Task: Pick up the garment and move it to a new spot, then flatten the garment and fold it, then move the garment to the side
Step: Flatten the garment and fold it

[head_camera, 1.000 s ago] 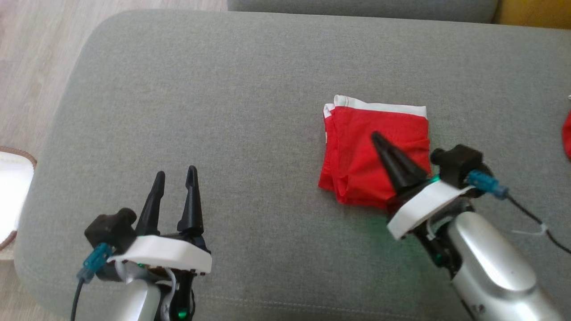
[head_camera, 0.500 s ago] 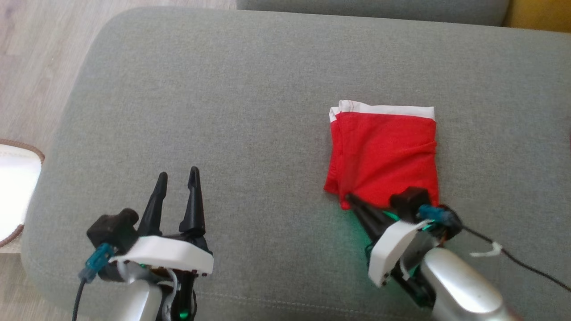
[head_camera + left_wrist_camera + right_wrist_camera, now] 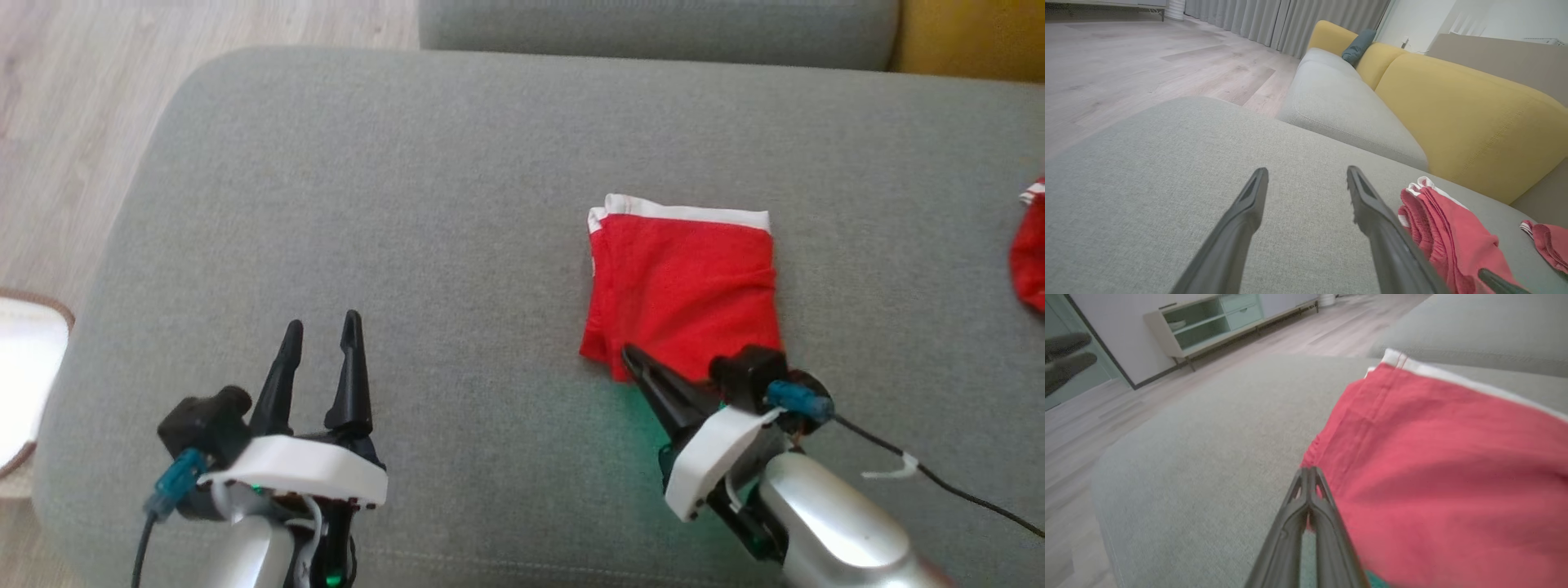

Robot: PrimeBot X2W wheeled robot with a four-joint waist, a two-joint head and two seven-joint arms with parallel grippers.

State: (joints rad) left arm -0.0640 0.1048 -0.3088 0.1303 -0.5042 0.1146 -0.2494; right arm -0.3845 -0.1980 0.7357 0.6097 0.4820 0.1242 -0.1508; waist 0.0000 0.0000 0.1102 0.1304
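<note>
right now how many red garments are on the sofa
2. One folded red garment lies on the grey cushion; a second red garment is cut off at the frame's right. Others may be hidden.

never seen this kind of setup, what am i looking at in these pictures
It is a wheeled robot with two arms, each ending in two long dark fingers. One picture looks down from its head; the other two look along each arm's fingers from its wrist. Below is a grey sofa cushion. On it lies a folded red garment with a white band; another red piece lies at the far right. The left fingers stand open, holding nothing. The right fingers are shut, tips at the garment's near corner; whether they pinch cloth I cannot tell.
</note>
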